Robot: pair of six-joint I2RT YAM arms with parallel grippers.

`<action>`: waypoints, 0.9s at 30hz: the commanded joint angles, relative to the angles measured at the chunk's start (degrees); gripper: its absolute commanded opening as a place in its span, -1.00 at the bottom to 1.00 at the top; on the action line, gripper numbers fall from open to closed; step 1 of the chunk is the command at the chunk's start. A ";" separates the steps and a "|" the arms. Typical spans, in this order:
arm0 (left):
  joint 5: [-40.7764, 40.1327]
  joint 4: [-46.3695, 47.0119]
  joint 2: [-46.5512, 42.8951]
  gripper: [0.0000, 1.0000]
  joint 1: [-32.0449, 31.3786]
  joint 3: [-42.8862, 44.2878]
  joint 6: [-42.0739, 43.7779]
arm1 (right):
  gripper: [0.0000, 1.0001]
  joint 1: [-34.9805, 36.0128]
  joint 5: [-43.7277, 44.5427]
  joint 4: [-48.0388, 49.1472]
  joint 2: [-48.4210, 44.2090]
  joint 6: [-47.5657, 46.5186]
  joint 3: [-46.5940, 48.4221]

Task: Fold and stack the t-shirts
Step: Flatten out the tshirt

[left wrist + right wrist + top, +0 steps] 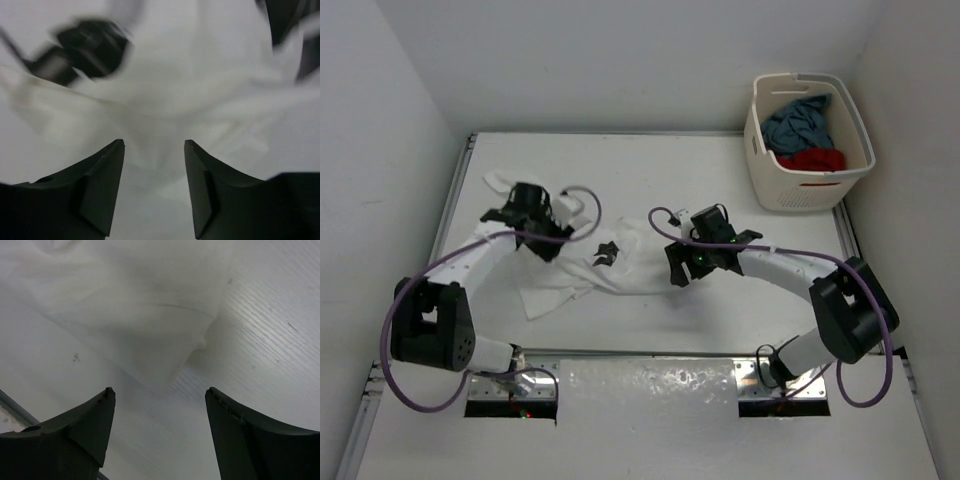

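One white t-shirt (pixel 575 275) blurred in left wrist view

basket (pixel 790 195): cream, upright, far-right corner | table (pixel 720 310): white, ribbed surface

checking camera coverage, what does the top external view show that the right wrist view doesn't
Only the top view: a cream plastic laundry basket holding a slate blue-grey cloth shirt and a bright red shirt. Only the right wrist view: the right gripper standing open, nothing between its jaws. Both: the white cloth t-shirt with black markings.
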 commanded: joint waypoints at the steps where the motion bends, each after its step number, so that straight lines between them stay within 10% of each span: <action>1: -9.53 3.48 -4.13 0.04 -1.34 -7.77 13.27 | 0.44 2.89 0.41 8.69 -0.24 2.38 -0.28; 27: -2.40 1.80 -0.09 0.19 -1.43 -10.49 17.67 | 0.25 5.89 0.76 13.18 10.13 2.47 -0.19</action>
